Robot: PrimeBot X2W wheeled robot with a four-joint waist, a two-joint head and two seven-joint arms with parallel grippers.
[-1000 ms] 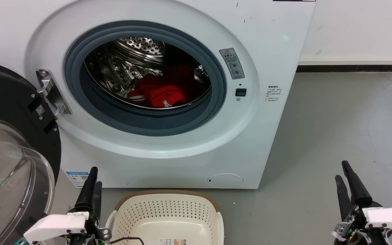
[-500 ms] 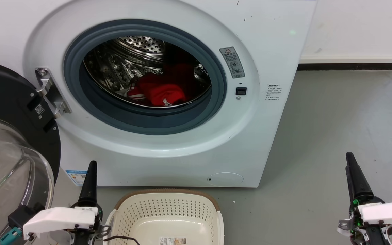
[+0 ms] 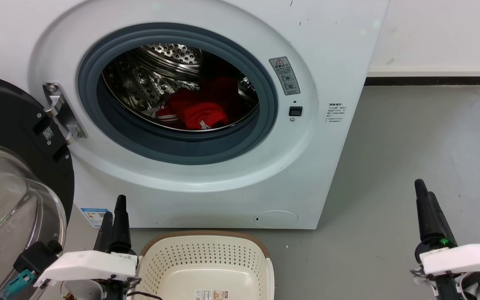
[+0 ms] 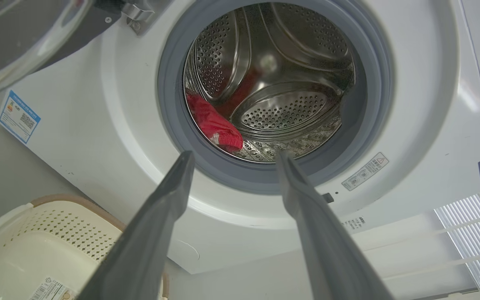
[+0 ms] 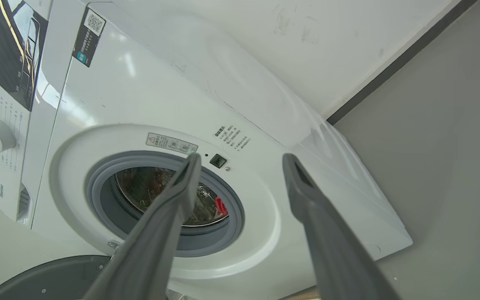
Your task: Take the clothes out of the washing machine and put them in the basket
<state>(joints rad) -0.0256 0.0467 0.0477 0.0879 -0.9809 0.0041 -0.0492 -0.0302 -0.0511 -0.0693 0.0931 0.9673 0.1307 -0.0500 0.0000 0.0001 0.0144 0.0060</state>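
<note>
The left end effector [image 3: 113, 207] hangs low, its two dark fingers spread apart and gripping nothing, just beside the left edge of the basket [image 3: 206, 234]. The right end effector [image 3: 425, 188] is likewise spread and empty, well off to the right over bare grey floor [image 3: 411, 146]. The basket sits on that floor, close in front of the washing machine [image 3: 331, 54]. The clothes [image 3: 198, 110], red with white striped trim, lie heaped at the bottom of the steel drum [image 3: 173, 54]. The door [image 3: 11, 121] stands swung open to the left. Behind runs a white wall [image 3: 431, 33] with a dark strip at its foot.
</note>
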